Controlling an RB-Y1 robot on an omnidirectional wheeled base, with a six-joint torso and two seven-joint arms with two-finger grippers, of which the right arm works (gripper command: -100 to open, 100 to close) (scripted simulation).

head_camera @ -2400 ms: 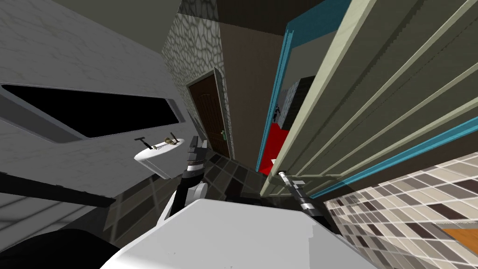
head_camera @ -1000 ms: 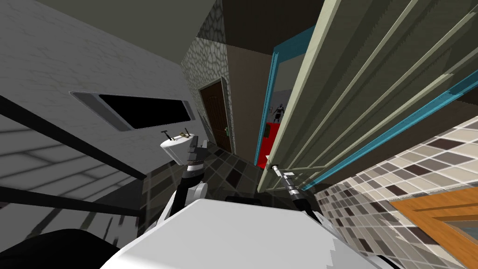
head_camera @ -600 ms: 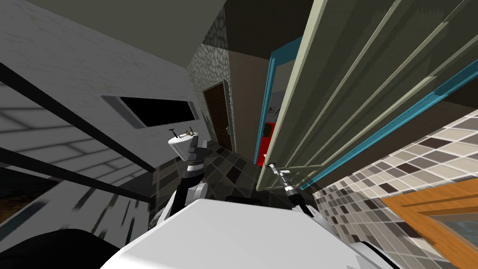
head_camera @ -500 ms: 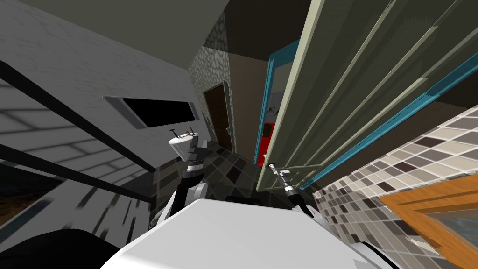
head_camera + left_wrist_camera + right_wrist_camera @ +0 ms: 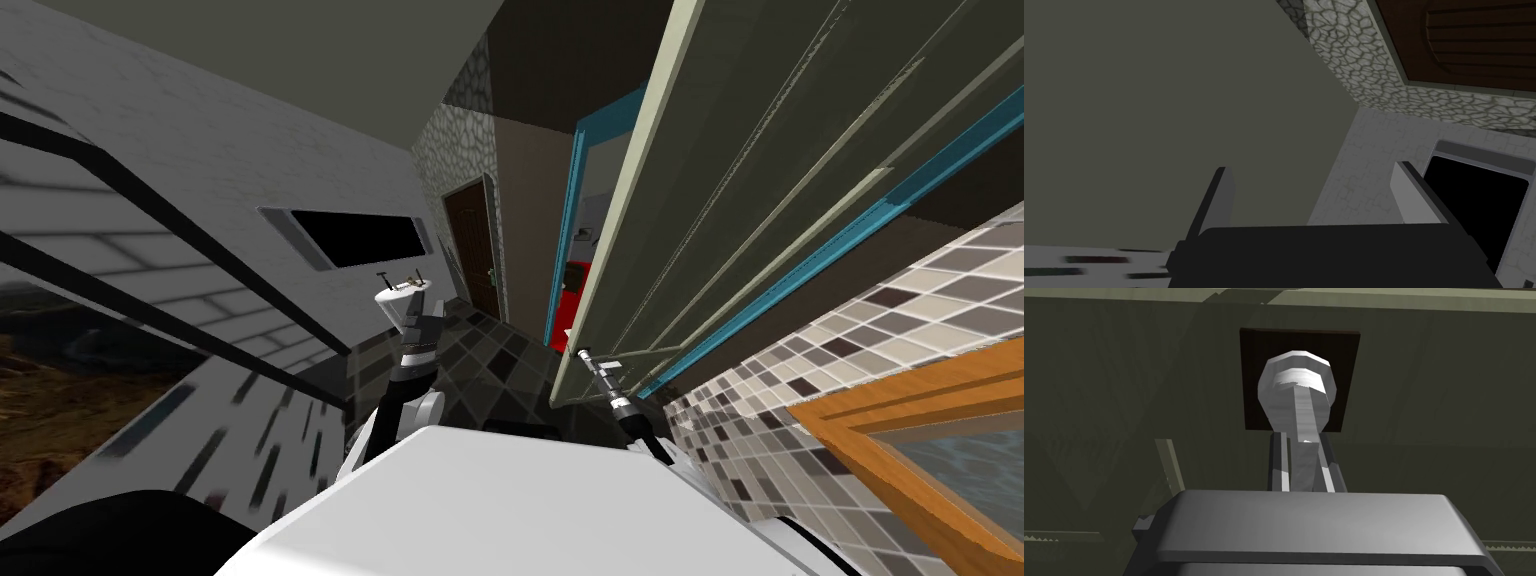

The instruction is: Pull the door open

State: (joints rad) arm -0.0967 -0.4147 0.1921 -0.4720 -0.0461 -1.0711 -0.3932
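Right pincer (image 5: 1302, 440) is clamped on the grey door handle (image 5: 1298, 383). I'd pull gently, following the arc of the olive door (image 5: 740, 200). Left pincer (image 5: 1313, 167), at nine o'clock, gapes empty.

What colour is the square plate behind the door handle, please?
Dark brown plate, against the olive-green door; the right wrist view shows it best.

Nothing for you to read here, no lettering, label, brand, number or sign, the olive-green panelled door (image 5: 700, 200) and its dark square backplate (image 5: 1251, 388) both plain.
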